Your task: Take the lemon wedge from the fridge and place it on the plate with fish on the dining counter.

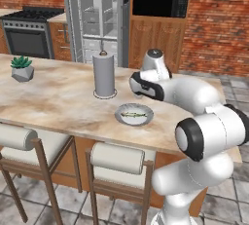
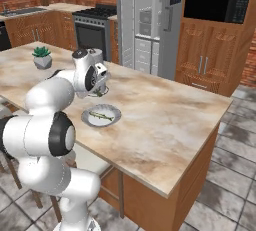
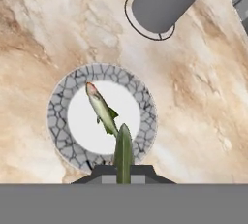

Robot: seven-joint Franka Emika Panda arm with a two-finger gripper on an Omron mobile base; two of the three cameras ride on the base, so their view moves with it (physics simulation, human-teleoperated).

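I took the counter (image 1: 58, 97) as my landmark: a long beige-and-cream marbled slab on a brown wooden base, with two padded stools (image 1: 116, 163) tucked under its near edge. Behind its far side stood the fridge (image 1: 97, 19), tall and grey, with pale shelves and drawers visible inside. A black wall oven (image 1: 160, 0) in a wood surround stood just beside the fridge, and a stove (image 1: 29, 31) stood against the brick wall beyond the counter's far left end.

The white arm (image 1: 194, 121) rose at the counter's near edge and reached over the top.

On the counter, a grey paper towel roll (image 1: 103, 75) stood upright on a round base, near the middle. A small potted plant (image 1: 22, 68) sat well apart from it, toward the left end. The plate with fish (image 3: 72, 121) lay flat on the counter just in front of the roll, apart from it. It had a crackled grey rim and a white centre, and one greenish-grey fish (image 3: 100, 107) lay across that centre.

In the hand view, the gripper (image 3: 123, 172) hung above the plate's near rim with the jaws pinching a thin green-yellow sliver, the lemon wedge (image 3: 123, 152). The wedge stood upright between the dark finger tips. Its top overlapped the tail end of the fish in that view; I could not tell whether the two touched.
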